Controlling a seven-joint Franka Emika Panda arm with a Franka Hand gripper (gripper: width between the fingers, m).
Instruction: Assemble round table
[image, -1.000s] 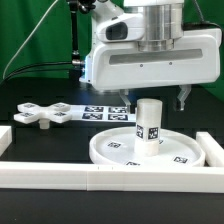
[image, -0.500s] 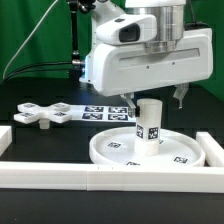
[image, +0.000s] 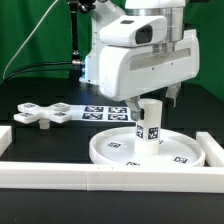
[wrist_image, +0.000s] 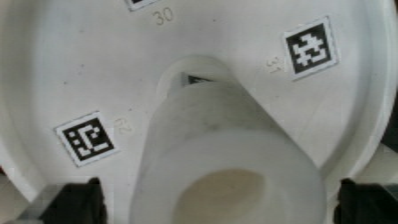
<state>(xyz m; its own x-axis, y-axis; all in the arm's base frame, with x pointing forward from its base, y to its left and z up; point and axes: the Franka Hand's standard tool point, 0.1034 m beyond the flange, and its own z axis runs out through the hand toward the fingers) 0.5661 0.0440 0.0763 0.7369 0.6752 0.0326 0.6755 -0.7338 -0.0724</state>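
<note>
The round disc (image: 103, 150) lies flat on the black table, with the short thick post (image: 150, 125) standing upright at its middle. The four-armed cross piece (image: 38, 113) lies apart at the exterior view's left. My gripper (image: 150, 99) hangs right over the post, its fingers showing below the white wrist housing. In the wrist view the gripper (wrist_image: 217, 205) is open, with one dark fingertip (wrist_image: 71, 203) on each side of the post's top (wrist_image: 231, 200). The disc (wrist_image: 107, 70) with its tags fills the rest of that view. Nothing is held.
The marker board (image: 98, 112) lies behind the disc. White border bars run along the front (image: 90, 178), the exterior view's right (image: 214, 150) and left (image: 4, 135). A green curtain hangs behind.
The arm has turned the gripper, keeping it at the same height around the top of the post. The disc, post and cross piece have not moved.
</note>
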